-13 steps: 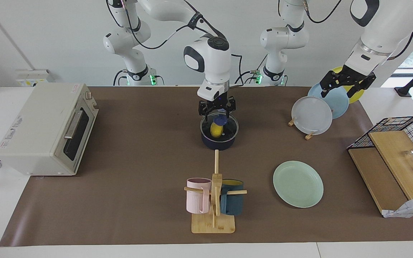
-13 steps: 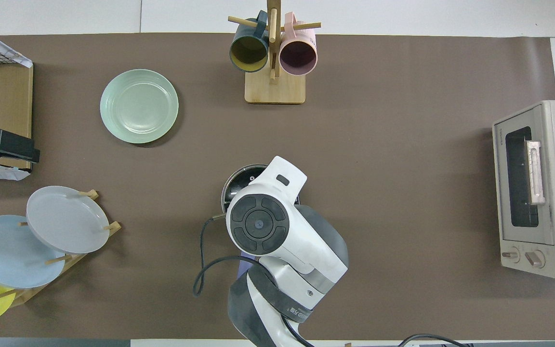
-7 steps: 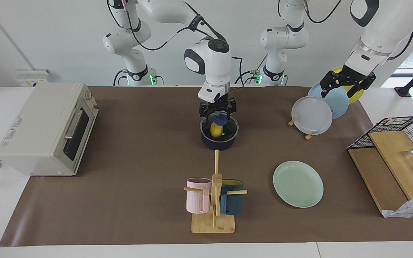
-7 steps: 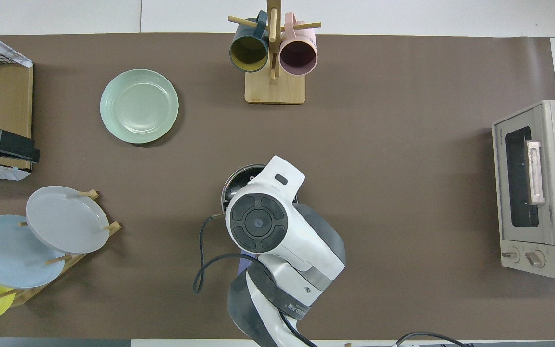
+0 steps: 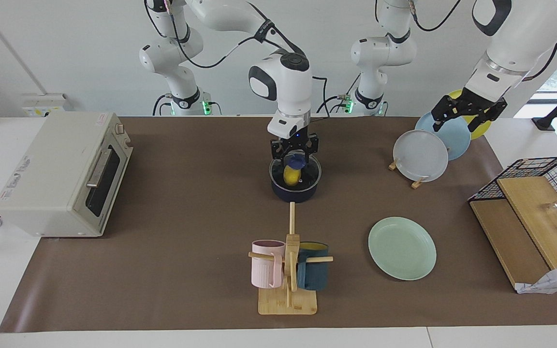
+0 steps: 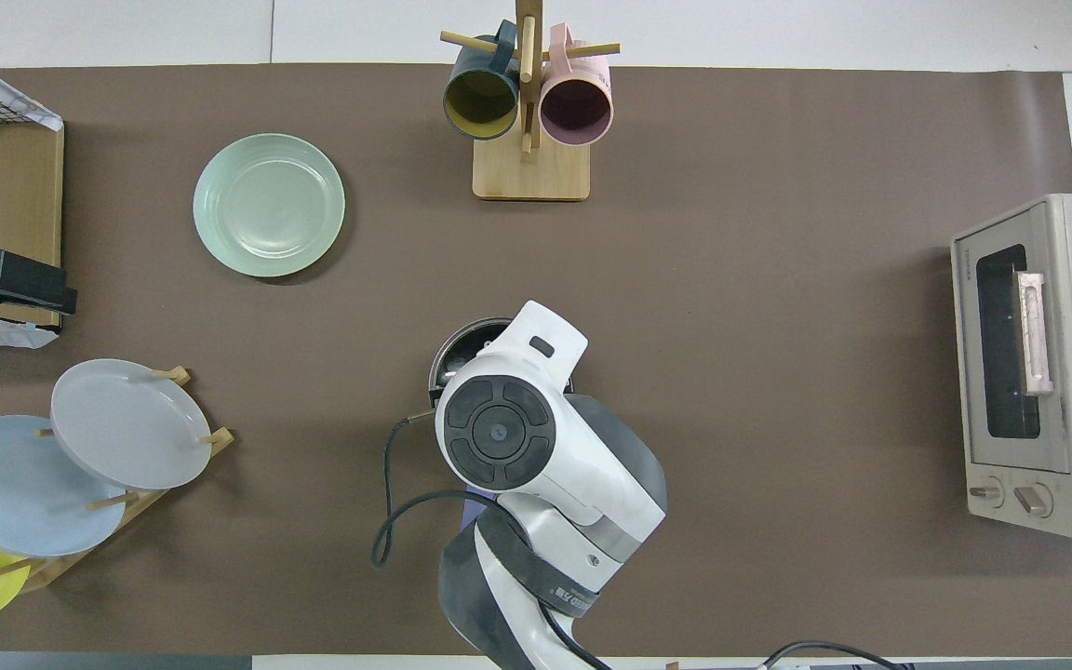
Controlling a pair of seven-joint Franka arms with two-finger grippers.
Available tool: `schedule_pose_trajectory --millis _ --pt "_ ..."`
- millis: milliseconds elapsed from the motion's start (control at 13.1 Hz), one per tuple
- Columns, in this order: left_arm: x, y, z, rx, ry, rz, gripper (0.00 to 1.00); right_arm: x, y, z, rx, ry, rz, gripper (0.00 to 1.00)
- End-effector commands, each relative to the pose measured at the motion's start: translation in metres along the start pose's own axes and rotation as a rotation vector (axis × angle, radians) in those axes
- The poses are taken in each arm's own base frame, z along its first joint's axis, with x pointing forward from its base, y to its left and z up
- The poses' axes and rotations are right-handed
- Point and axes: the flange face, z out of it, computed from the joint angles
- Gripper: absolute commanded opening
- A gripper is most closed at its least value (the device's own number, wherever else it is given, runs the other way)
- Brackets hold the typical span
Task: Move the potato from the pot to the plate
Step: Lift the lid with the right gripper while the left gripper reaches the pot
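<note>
The yellow potato (image 5: pixel 291 175) lies inside the dark navy pot (image 5: pixel 294 192) in the middle of the brown mat. A small blue knob (image 5: pixel 298 160) shows just above the potato. My right gripper (image 5: pixel 294 155) hangs straight down over the pot, its fingers around the blue knob of the pot's glass lid. In the overhead view the right arm hides the potato, and only an arc of the pot's rim (image 6: pixel 455 342) shows. The mint-green plate (image 5: pixel 402 248) lies bare toward the left arm's end. My left gripper (image 5: pixel 467 117) waits open in the air over the plate rack.
A rack with grey, blue and yellow plates (image 5: pixel 419 155) stands near the left arm's base. A wooden mug tree (image 5: pixel 289 270) with a pink and a teal mug stands farther from the robots than the pot. A toaster oven (image 5: pixel 63 174) and a wire-and-wood shelf (image 5: pixel 530 212) flank the mat.
The right arm's hand has shifted slightly and settled lower over the pot. The potato, the plate and the left arm have not moved.
</note>
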Motion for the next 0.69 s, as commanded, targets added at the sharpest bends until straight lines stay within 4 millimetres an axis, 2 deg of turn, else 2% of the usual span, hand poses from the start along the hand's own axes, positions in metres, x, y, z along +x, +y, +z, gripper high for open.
schedule_pose_trajectory --millis 0,153,306,382,535,612 --pt "-0.006 -0.002 -0.004 0.022 -0.004 -0.001 1.0 0.001 0.0 -0.001 0.001 0.02 0.007 0.7" --pt "-0.006 -0.002 -0.004 0.022 -0.004 -0.001 1.0 0.002 0.0 -0.001 0.001 0.02 0.006 0.55" --pt "-0.006 -0.002 -0.005 0.022 -0.002 -0.001 1.0 0.007 -0.003 -0.01 0.003 0.024 0.005 0.47" --pt "-0.006 -0.002 -0.005 0.022 -0.002 -0.001 1.0 0.012 -0.005 -0.022 0.003 0.028 0.006 0.47" --pt "-0.006 0.0 -0.004 0.022 -0.007 -0.003 1.0 0.034 0.0 -0.048 -0.017 0.015 0.013 0.47" --pt "-0.006 0.004 -0.004 0.023 -0.008 0.005 1.0 0.044 0.008 -0.06 -0.024 0.011 0.007 0.47"
